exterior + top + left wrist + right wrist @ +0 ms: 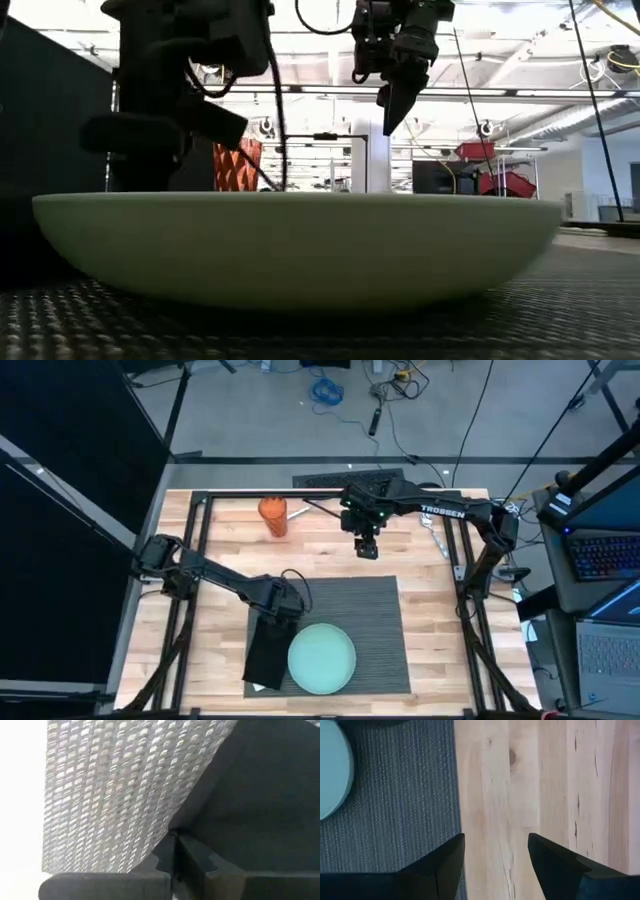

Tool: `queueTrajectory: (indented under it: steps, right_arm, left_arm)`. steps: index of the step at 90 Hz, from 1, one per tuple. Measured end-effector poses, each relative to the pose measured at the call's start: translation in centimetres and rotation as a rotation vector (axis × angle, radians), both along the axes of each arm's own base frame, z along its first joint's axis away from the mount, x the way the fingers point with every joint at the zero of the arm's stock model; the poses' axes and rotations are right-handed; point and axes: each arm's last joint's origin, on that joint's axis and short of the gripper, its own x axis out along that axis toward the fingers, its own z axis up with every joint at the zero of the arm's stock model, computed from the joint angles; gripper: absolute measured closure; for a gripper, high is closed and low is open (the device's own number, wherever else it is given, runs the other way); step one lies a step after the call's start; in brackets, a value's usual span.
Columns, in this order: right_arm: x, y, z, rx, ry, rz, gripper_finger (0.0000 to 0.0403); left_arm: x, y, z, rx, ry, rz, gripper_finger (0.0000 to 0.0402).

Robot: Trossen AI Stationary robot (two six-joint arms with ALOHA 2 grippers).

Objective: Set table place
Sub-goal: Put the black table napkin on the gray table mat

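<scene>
The dark grey ribbed placemat (365, 620) lies on the wooden table (220, 550) near its front edge. The pale teal plate (321, 658) sits on the mat's near left part and fills the low view (300, 245). A black folded napkin (266, 655) lies along the mat's left edge. My left gripper (285, 603) is down at the napkin's far end, shut on it. My right gripper (367, 550) hangs open above bare wood just beyond the mat's far edge, holding nothing; its own view shows the mat's edge (395, 795) and the plate (332, 770). My left gripper pinches the napkin at its far end (187, 822) between its two fingers (197, 857), which come from above and point down. The napkin (260, 790) spreads away from the fingers over the ribbed mat (115, 795); how many layers are in the pinch I cannot tell.
An orange cup (273, 517) stands on the table's far left part and shows behind the plate in the low view (237, 165). Black frame bars (330, 492) run along the table's edges. Bare wood lies right of the mat (435, 620).
</scene>
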Motion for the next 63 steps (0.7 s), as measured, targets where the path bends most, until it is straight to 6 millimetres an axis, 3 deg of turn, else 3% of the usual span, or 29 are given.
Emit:
queueTrajectory:
  steps: [24,63]
  right_arm:
    - [0.0,0.0,0.0,-0.002,0.000,0.000,0.0200]
    - [0.0,0.0,0.0,-0.001,0.001,0.000,0.0200]
  left_arm:
    - [-0.5,0.0,2.4,-0.013,-0.044,0.091,0.0402]
    - [-2.0,-0.1,2.6,0.003,0.093,0.110,0.0401]
